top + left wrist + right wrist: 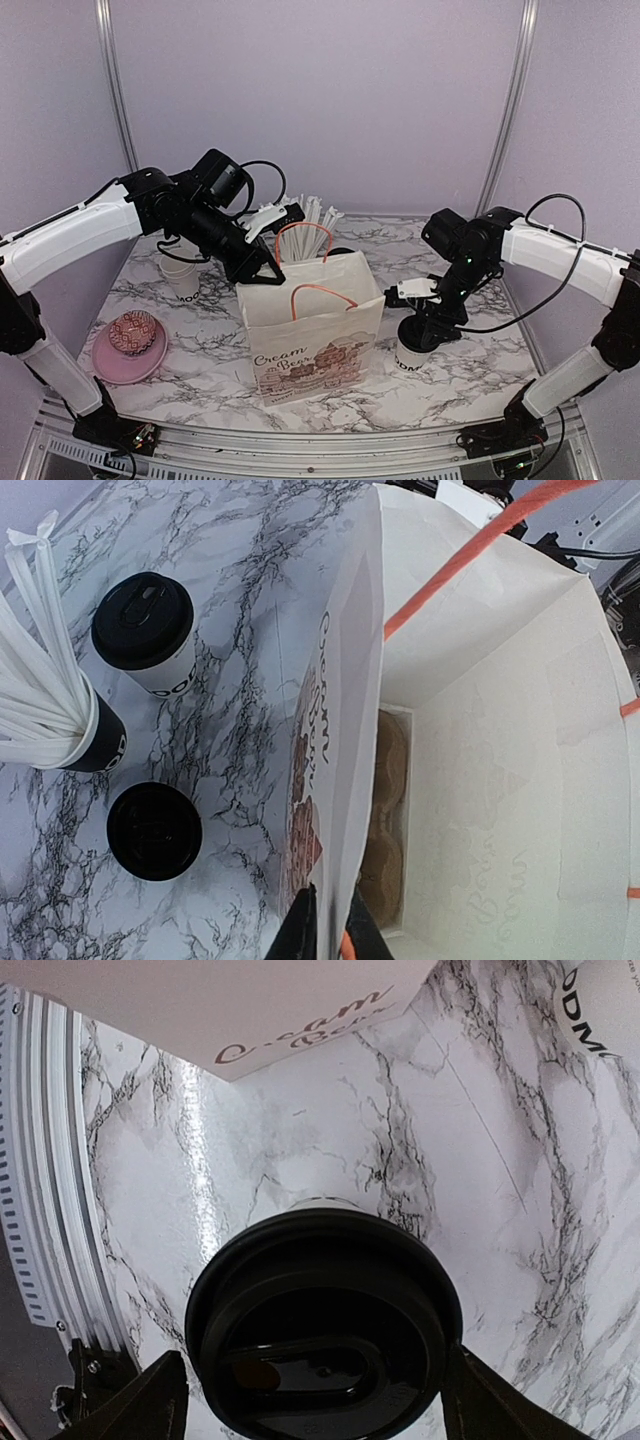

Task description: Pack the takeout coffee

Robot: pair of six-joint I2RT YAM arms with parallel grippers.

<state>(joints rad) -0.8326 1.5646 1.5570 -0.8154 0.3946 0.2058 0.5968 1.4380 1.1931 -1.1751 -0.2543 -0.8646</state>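
Clock refs are from the top view w/ the bag as centre. The grey-veined white marble table (200, 395) is carrying everything. A tall white paper bag w/ orange cord handles (310, 350) is standing upright mid-table w/ its mouth gaping. In the left wrist view a brown moulded insert (385, 820) is lying on its floor, prob. a cup carrier, can't confirm. The L gripper (262, 268) is working at the bag's 10 o'clock corner, jaws pinching narrow on the rim w/ the paper wall sitting btw the fingers (303, 930). A round pink plate (125, 368) w/ a pink patterned pastry is sitting well apart at 9. A black cup of white wrapped straws (100, 748) is standing behind the bag at approx 12. Takeout coffee: a small white paper cup w/ round black plastic lid (410, 355) is standing on the table at 3–4 o'clock, near the bag, not yet inside. A second black-lidded cup (145, 630) and a third black-lidded cup (153, 830) are showing near the straws, also outside. The R gripper (418, 335) is hovering over the first cup, jaws spread wide and straddling its lid, one finger (150, 1405) on each flank. Whether the pads are touching it, can't tell. Risks: if the jaws are closing at lid height instead of on the cup wall, the lid may be popping off on the lift & spilling, and a hard squeeze is crushing thin paper. The bag is being held by one corner only, so a sagging mouth or a handle loop may be catching the cup base and tipping the bag.
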